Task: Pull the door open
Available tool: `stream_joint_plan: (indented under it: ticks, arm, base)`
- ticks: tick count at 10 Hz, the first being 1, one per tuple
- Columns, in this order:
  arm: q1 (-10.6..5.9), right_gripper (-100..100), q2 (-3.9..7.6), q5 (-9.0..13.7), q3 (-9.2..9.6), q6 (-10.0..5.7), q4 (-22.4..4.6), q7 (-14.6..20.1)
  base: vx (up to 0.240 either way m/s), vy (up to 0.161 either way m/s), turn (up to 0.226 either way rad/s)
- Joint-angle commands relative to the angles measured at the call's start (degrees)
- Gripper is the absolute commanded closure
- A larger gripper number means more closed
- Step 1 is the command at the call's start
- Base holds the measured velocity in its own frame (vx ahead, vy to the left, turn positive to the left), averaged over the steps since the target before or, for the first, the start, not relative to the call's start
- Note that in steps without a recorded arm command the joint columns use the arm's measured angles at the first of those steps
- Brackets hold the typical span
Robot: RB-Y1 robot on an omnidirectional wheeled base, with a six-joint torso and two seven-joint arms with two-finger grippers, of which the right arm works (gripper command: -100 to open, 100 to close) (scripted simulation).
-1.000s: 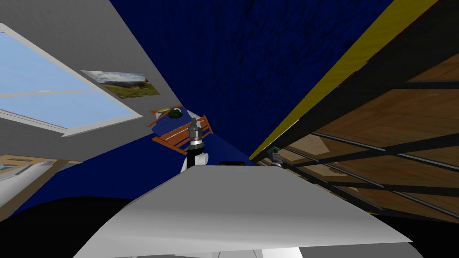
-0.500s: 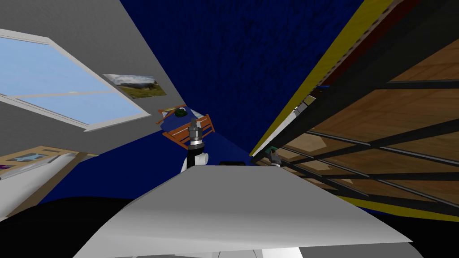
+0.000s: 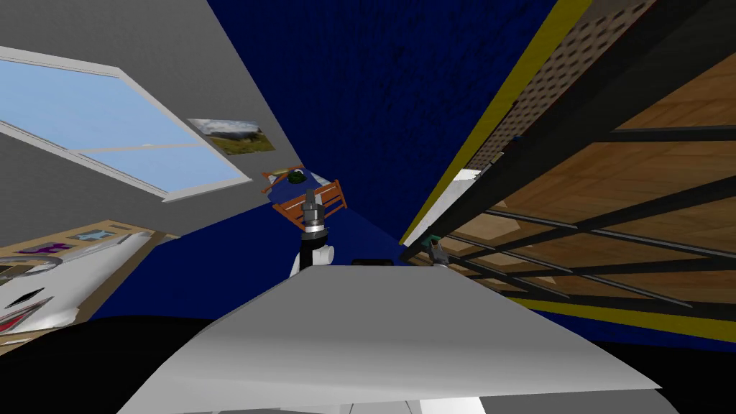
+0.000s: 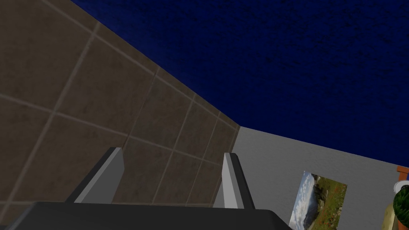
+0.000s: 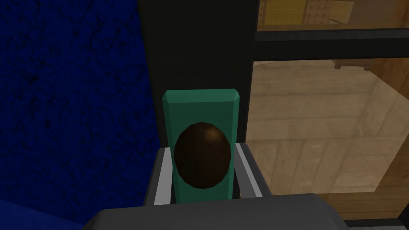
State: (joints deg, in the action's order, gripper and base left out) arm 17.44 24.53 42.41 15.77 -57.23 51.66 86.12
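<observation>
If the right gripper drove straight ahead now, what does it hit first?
The right gripper is shut on the brown knob; straight on, its fingers would likely meet the green plate behind it.

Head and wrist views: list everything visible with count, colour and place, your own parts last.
Door: one, black frame with glass panes, at my right.
Knob: one, dark brown, on the door's green plate.
Window: one, white-framed, at my left.
Landscape picture: one, green and grey, beside the window.
Slatted chair: one, orange, ahead.
Left tool: one, grey fingers open, touching nothing.
Right tool: one, grey fingers shut on the knob.
</observation>
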Motion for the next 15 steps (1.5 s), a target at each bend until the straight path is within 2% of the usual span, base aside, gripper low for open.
stream_joint_plan:
  ticks: [1, 2, 3, 4, 9, 10, 11, 15]
  arm:
    - [0.28, 100, 0.33, -0.8, 1.35, -0.49, 0.2, 0.7]
    - [0.56, 100, 0.6, -1.2, 2.07, -0.81, 0.5, 1.1]
    - [0.47, 100, 0.4, -1.0, 1.58, -0.45, 0.6, 0.6]
    - [1.04, 100, 0.91, -1.9, 3.04, -1.25, 0.7, 1.4]
    - [2.58, 100, 2.86, -4.5, 6.87, -3.9, 1.5, 3.6]
    - [2.5, 100, 2.64, -4.1, 6.31, -3.26, 2.0, 3.1]
    - [2.68, 100, 3.15, -4.8, 7.32, -4.11, 1.4, 4.1]
    - [2.61, 100, 4.36, -5.9, 8.74, -6.0, 0.0, 6.1]
  base:
    - [-0.261, -0.036, 0.061]
    - [-0.249, -0.014, 0.055]
    - [-0.106, 0.007, 0.019]
    - [-0.171, -0.011, 0.071]
    - [-0.243, -0.038, 0.076]
    - [-0.114, -0.009, 0.02]
    - [-0.162, -0.012, 0.144]
    - [-0.237, -0.027, 0.127]
